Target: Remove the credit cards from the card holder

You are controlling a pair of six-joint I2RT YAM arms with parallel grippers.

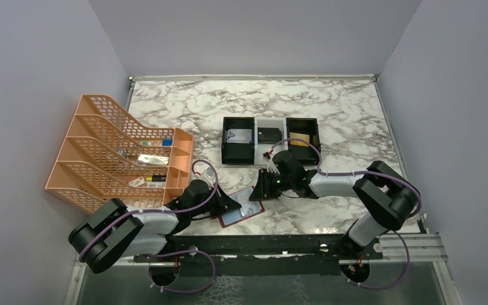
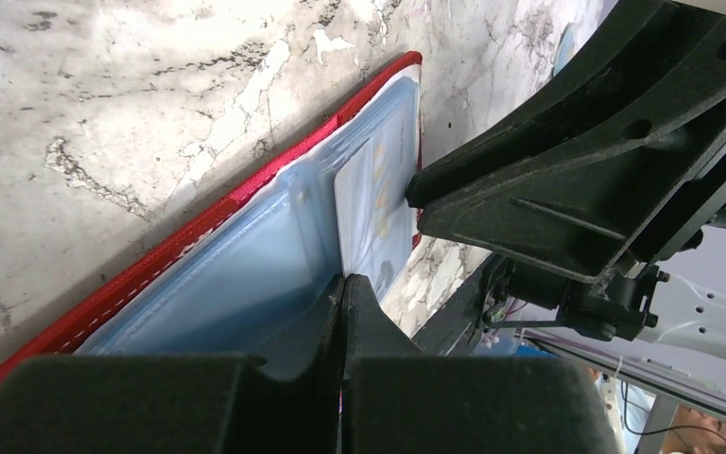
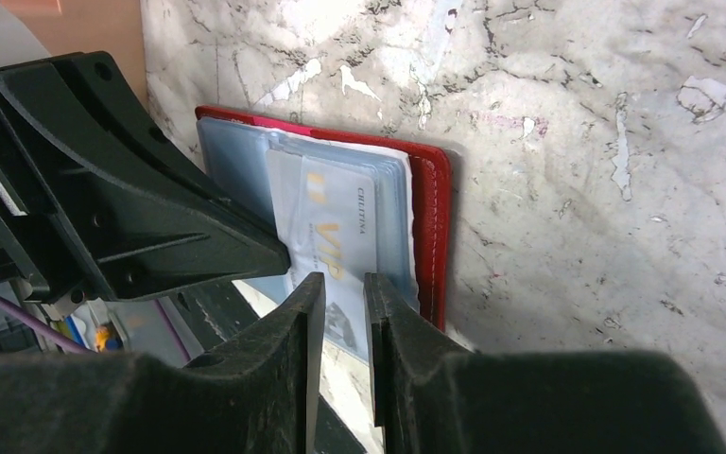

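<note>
The dark-red card holder lies open near the table's front edge, pale blue panels up. My left gripper is shut on one clear inner sleeve and holds it lifted off the holder. A silvery-white card with gold "VIP" lettering sits in that sleeve, its lower edge sticking out. My right gripper hovers over that edge, jaws a narrow gap apart, nothing clearly pinched. Silvery, black and gold cards lie in the tray.
The black-and-white three-compartment tray stands just behind the grippers. An orange file rack fills the left side. The two grippers are close together over the holder, by the table's front edge.
</note>
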